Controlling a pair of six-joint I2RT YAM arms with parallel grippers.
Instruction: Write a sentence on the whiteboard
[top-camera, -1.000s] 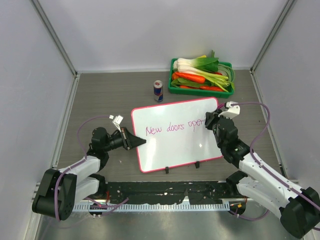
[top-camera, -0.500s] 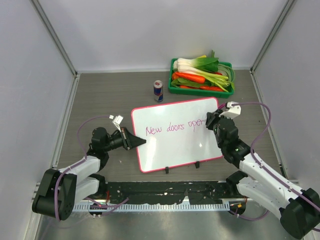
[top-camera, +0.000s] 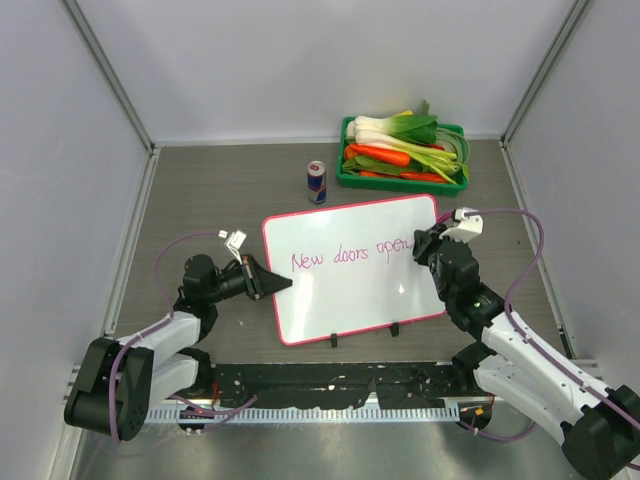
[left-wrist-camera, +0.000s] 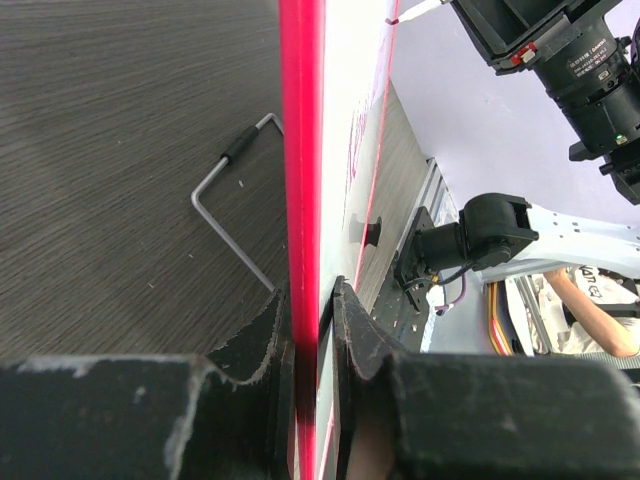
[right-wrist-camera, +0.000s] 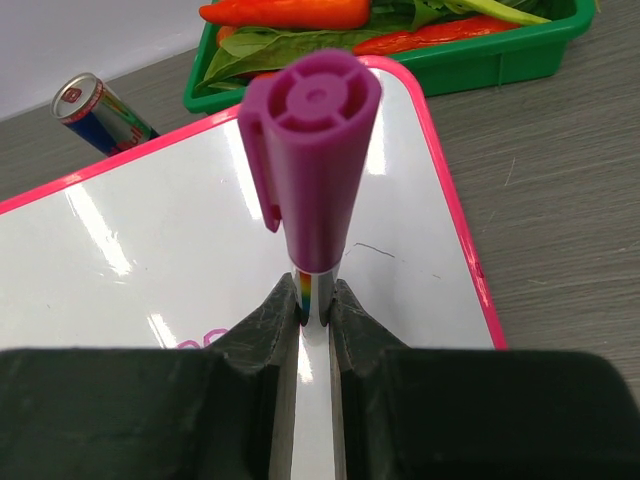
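We see the whiteboard (top-camera: 350, 290) in the middle of the table (top-camera: 200, 190), between the two arms. Its long axis runs left to right, with the right end turned slightly toward the far side, and its two black feet sit on the near long edge. The left jaws are closed on its pink left edge, about halfway along that side. From the left wrist the frame (left-wrist-camera: 300, 150) shows edge-on, pinched between the two jaws and running straight away from them. A bent metal wire (left-wrist-camera: 232, 190) lies on the table side of it.

The sentence (top-camera: 345, 257) runs along the board's length in pink cursive. We can read "New doors open", and its right end meets the right jaws.

The right jaws sit over the board's right part, just inside its right edge. They are shut on a purple marker (right-wrist-camera: 312, 150), whose barrel points away from the wrist camera toward the white surface. The capped back end faces the camera and the tip is hidden.

Beyond the board stand a can (top-camera: 317, 181) and a green tray (top-camera: 345, 180) of vegetables, apart from it.
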